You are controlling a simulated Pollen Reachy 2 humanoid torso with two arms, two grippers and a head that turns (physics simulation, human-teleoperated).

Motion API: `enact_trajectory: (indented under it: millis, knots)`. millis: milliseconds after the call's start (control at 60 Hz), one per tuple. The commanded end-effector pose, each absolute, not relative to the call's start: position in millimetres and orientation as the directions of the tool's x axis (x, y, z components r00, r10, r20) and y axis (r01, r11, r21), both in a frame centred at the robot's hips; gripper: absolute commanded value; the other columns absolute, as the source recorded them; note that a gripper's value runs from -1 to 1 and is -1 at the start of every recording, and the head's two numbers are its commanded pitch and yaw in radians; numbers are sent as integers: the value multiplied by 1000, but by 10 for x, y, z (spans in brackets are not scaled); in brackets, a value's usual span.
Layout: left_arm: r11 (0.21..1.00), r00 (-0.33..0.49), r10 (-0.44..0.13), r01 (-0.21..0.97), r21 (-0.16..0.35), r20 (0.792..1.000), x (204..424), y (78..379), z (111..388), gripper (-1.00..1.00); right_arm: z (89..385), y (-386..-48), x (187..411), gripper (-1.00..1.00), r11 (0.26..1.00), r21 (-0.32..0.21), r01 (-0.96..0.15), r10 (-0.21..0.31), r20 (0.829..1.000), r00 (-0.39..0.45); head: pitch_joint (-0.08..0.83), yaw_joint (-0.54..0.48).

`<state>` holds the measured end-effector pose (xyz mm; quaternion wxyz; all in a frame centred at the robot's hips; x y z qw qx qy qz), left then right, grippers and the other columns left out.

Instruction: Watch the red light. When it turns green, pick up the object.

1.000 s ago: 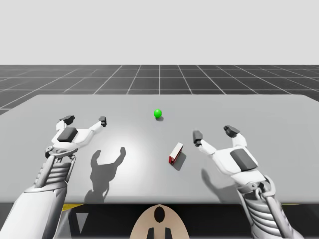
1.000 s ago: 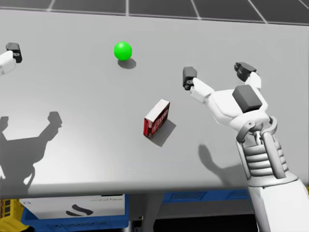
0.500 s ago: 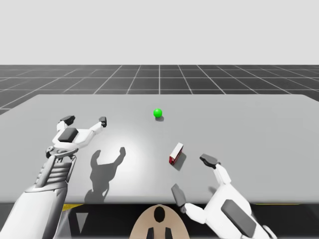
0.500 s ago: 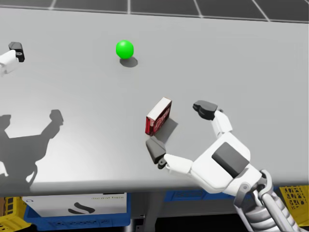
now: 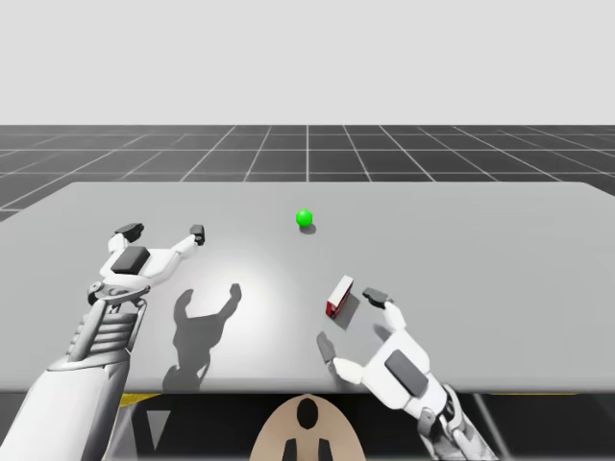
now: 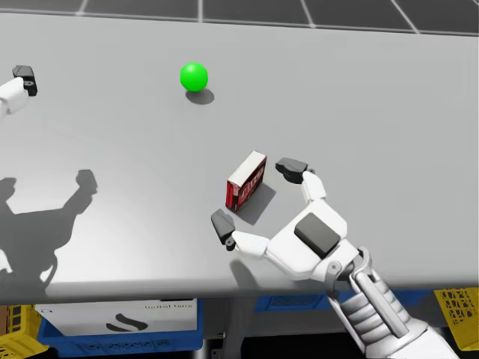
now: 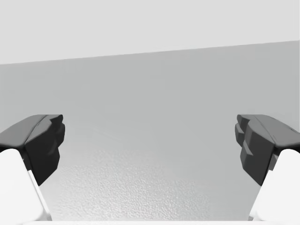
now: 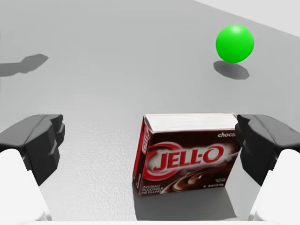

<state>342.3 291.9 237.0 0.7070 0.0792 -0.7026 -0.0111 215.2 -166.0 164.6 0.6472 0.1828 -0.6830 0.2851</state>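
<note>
The light is a green ball (image 5: 305,218) (image 6: 194,76) at the table's middle back. A small dark red box with a white top (image 5: 339,296) (image 6: 245,181) stands on its long edge nearer the front. My right gripper (image 5: 351,322) (image 6: 257,197) is open and comes at the box from the front edge. In the right wrist view the box (image 8: 187,157) stands between the fingers of this gripper (image 8: 151,140), close to one finger and well apart from the other, with the green ball (image 8: 235,43) beyond. My left gripper (image 5: 163,231) (image 7: 150,145) hovers open over bare table at the left.
The grey table (image 5: 480,240) has its front edge just behind my right hand (image 6: 310,243). Blue bins (image 6: 120,329) and a yellow crate (image 6: 456,310) sit below that edge. The left arm casts a shadow (image 5: 202,331) on the table.
My right arm swung from the box's right side down to the front edge, then forward, so its open fingers now stand on both sides of the box. My head has turned slightly. Left arm unmoved.
</note>
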Motion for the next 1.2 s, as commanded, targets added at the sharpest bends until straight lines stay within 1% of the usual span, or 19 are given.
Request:
enact_trajectory:
  millis: [17,83,167,317,483,600,617,633,733,767,833,850,867,883,917,1017,1083,1133,1200]
  knots:
    - [987,13,-126,-97,127,992,3428,2925,2371,-1000,1558,-1620,2350,-1000,794,-160,-587,133,987,-89,719,-112]
    - [987,13,-128,-98,128,992,3430,2924,2369,-1000,1526,-1606,2416,-1000,791,-167,-589,144,986,-86,720,-113]
    - [987,12,-128,-99,128,992,3433,2927,2369,-1000,1497,-1583,2488,-1000,785,-158,-599,146,987,-69,721,-114]
    - [987,12,-129,-99,129,992,3433,2929,2367,-1000,1481,-1585,2649,-1000,792,-97,-603,111,994,-14,724,-115]
    - [987,11,-131,-94,132,991,3436,2925,2364,-1000,1437,-1577,2778,-1000,803,-96,-589,119,993,1,729,-118]
    - [987,11,-133,-94,134,991,3436,2919,2359,-1000,1395,-1524,2848,-1000,791,-44,-610,91,995,46,729,-122]
    - [986,11,-134,-94,134,991,3438,2920,2357,-1000,1394,-1518,2848,-1000,788,-32,-615,84,995,56,729,-122]
    - [986,12,-134,-94,134,991,3438,2919,2356,-1000,1390,-1503,2852,-1000,783,0,-622,66,994,83,729,-123]
    - [986,13,-135,-93,136,991,3434,2911,2353,-1000,1381,-1478,2841,-1000,779,56,-625,43,989,143,731,-126]
    - [986,13,-136,-93,136,991,3434,2908,2353,-1000,1376,-1478,2828,-1000,776,67,-627,43,987,158,731,-125]
    - [986,14,-137,-91,138,990,3434,2904,2351,-1000,1362,-1473,2814,-1000,776,63,-627,43,987,152,731,-125]
    - [986,15,-138,-91,138,990,3434,2901,2350,-1000,1353,-1476,2794,-791,777,46,-628,52,989,137,731,-125]
    - [986,15,-138,-91,138,990,3434,2900,2350,-1000,1349,-1473,2791,-586,787,49,-615,43,990,134,731,-125]
    - [986,15,-138,-91,139,990,3435,2899,2349,-1000,1346,-1468,2785,123,790,58,-611,35,990,139,730,-126]
    - [986,16,-139,-91,140,990,3433,2895,2347,-1000,1340,-1465,2760,1000,793,40,-608,42,992,120,728,-126]
    - [986,17,-140,-90,141,990,3435,2891,2344,-1000,1342,-1464,2751,1000,789,44,-613,40,992,123,720,-127]
    - [986,18,-141,-90,142,990,3436,2889,2341,-1000,1337,-1473,2752,1000,791,30,-611,50,992,112,706,-129]
    - [986,19,-141,-90,142,990,3437,2889,2340,-1000,1338,-1477,2752,1000,791,33,-611,46,992,114,686,-128]
    - [986,20,-143,-90,144,990,3437,2887,2337,-1000,1342,-1486,2750,1000,793,30,-609,46,993,108,629,-127]
